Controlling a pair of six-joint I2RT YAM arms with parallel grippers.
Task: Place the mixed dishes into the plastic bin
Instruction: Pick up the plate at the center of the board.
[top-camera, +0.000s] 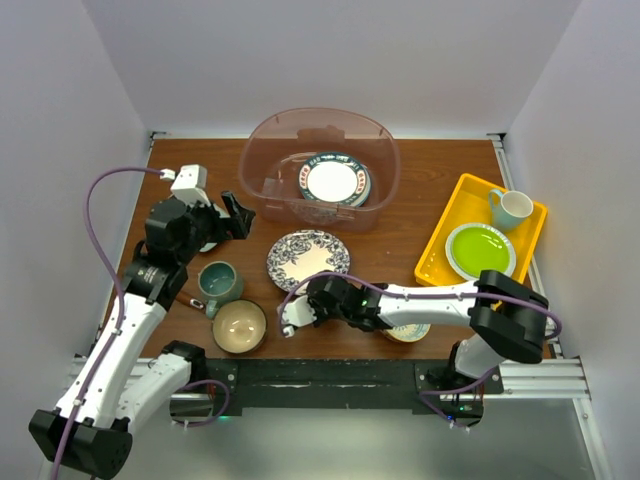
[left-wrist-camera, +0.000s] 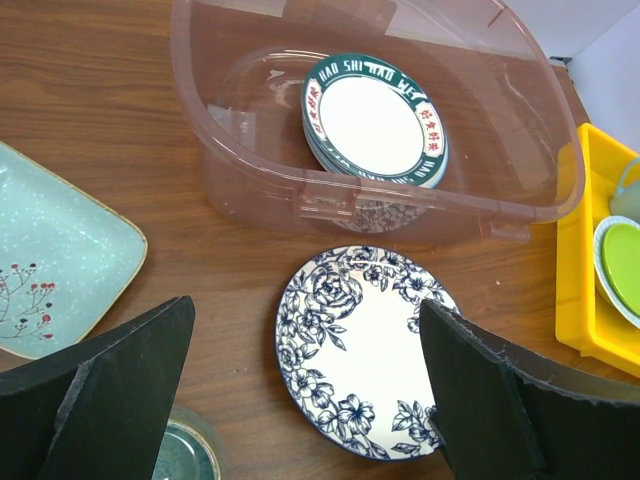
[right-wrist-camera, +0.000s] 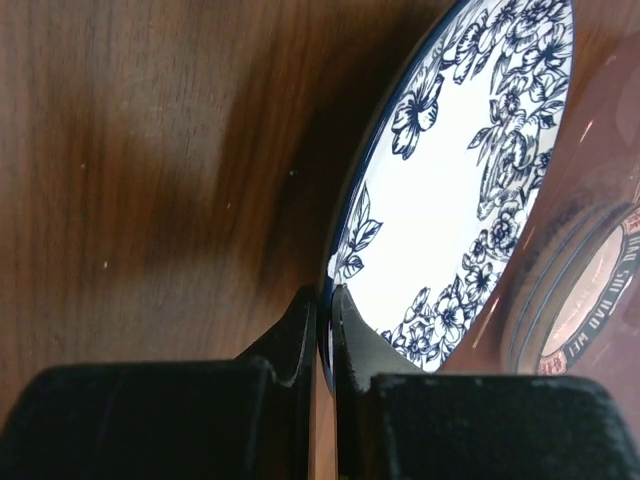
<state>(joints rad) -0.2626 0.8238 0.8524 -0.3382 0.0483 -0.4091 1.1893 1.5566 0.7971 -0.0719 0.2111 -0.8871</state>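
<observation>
The right gripper (right-wrist-camera: 325, 300) is pinching the near rim of the round white plate with blue flower patterns (right-wrist-camera: 470, 200), its two black fingers closing tight on the edge. The plate is resting on the brown wooden table (top-camera: 400, 230), just in front of the large translucent pinkish plastic bin (top-camera: 318, 112), not inside it. A stack of round green-rimmed plates (left-wrist-camera: 375, 120) is sitting in the bin. The left gripper (top-camera: 235, 215) is hanging with its jaws spread wide, holding nothing, beside the mint square dish (left-wrist-camera: 55, 265). A teal mug (top-camera: 217, 282) and a tan bowl (top-camera: 239, 326) are sitting near the left arm.
</observation>
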